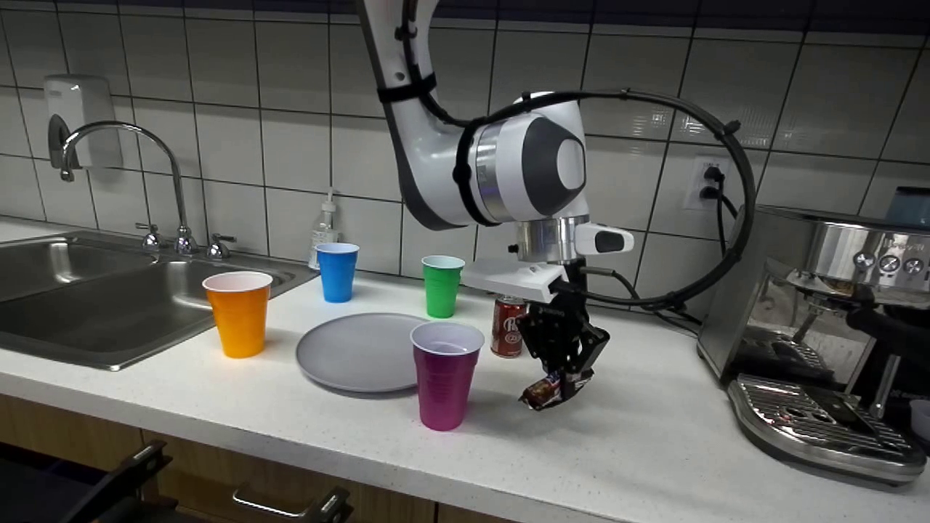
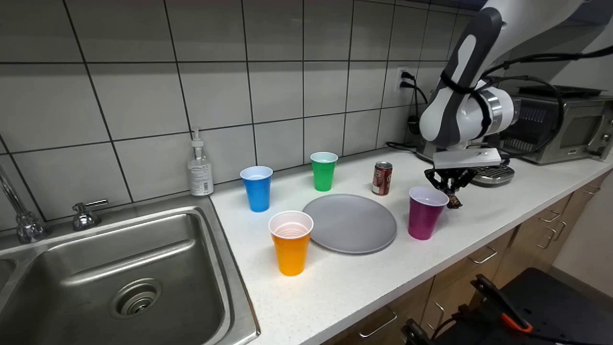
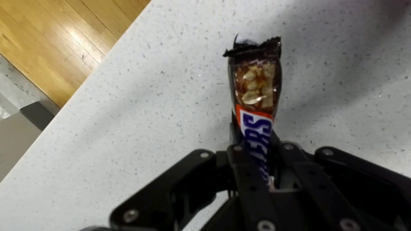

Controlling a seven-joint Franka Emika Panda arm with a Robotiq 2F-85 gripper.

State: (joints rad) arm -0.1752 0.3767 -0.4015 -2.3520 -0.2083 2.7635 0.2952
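Wall of pale tiles rises along the back edge of a speckled white worktop. A white robot arm bends over this surface. A steel sink is set into one end. Toward the opposite end stands a small oven, with a coffee machine between it and the plate, which is round, grey and lies flat between the back and front edges. The black hand points down over the stretch between plate and coffee machine. A pump bottle stands at the sink's back corner. Upright around the plate stand a purple cup on the hand's side and an orange cup on the sink's side, both closer to the front edge than a blue cup and a green cup, which stand near the back edge. A red drink can is upright between the green cup and the hand. Smallest is a wrapped candy bar, near the purple cup; the hand's two fingers are clamped on it, one end sticking out past the fingertips. It is held clear of the worktop.
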